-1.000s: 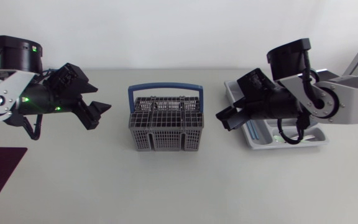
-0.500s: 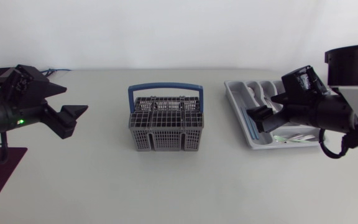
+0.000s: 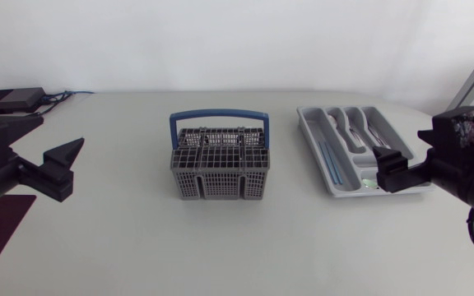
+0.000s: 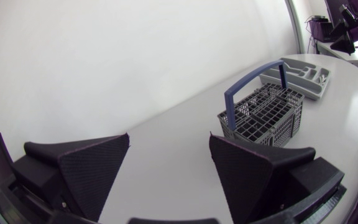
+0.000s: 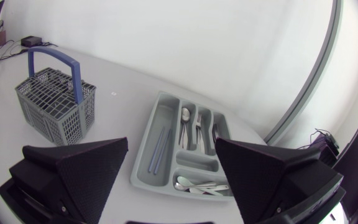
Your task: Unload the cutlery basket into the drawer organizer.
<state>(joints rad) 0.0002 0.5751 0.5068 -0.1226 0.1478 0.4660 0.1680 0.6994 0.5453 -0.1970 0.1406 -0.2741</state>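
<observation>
left tool (image 3: 62, 128) withdrawn, basket (image 3: 219, 164) standing upright

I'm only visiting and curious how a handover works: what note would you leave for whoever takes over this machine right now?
Left gripper: fingers open, empty, well apart from the basket.
Right gripper: fingers open, empty, beside the organizer.
Cutlery basket: upright, handle up; no cutlery shows in it.
Drawer organizer: holds spoons, forks and blue sticks, each in its own compartment.
Done: unloading looks finished.
Left: probably only a check of the basket for leftovers.
</observation>
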